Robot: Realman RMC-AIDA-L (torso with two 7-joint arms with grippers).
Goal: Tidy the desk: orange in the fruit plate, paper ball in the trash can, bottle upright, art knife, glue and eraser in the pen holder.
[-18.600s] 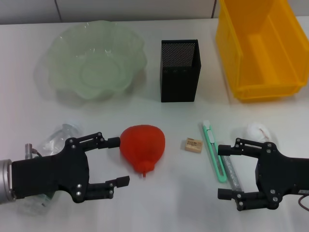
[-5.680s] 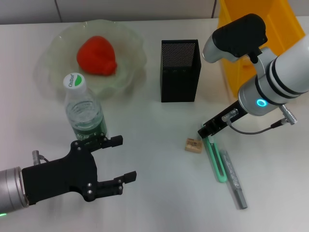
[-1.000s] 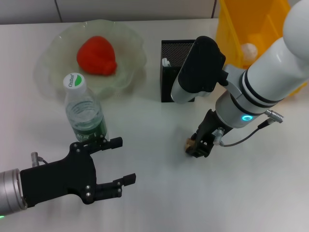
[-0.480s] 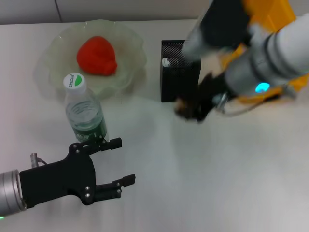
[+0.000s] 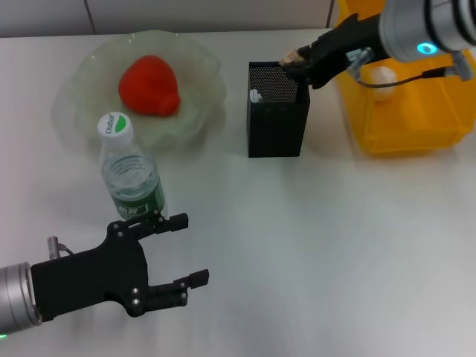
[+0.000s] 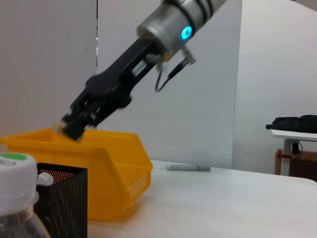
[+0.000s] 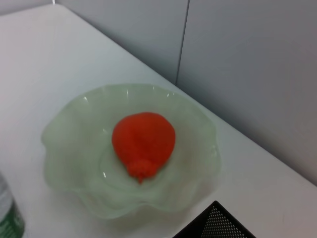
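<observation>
Right gripper [image 5: 296, 61] clamped on eraser [image 5: 290, 56], held just above far right rim of pen holder [image 5: 277, 119]; eraser's long axis too hidden to tell. Left gripper [image 5: 178, 249] parked near front, fingers apart, beside upright bottle [image 5: 130, 171]. Orange [image 5: 149, 84] in fruit plate [image 5: 89, 82]. Paper ball [image 5: 382, 74] in trash can [image 5: 405, 111].

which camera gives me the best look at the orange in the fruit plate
The right wrist view: the orange sits near the middle of the picture, large and unblocked, resting in the green fruit plate. The head view also shows it whole in the plate, but smaller and far back on the table. The left wrist view does not show it.
</observation>
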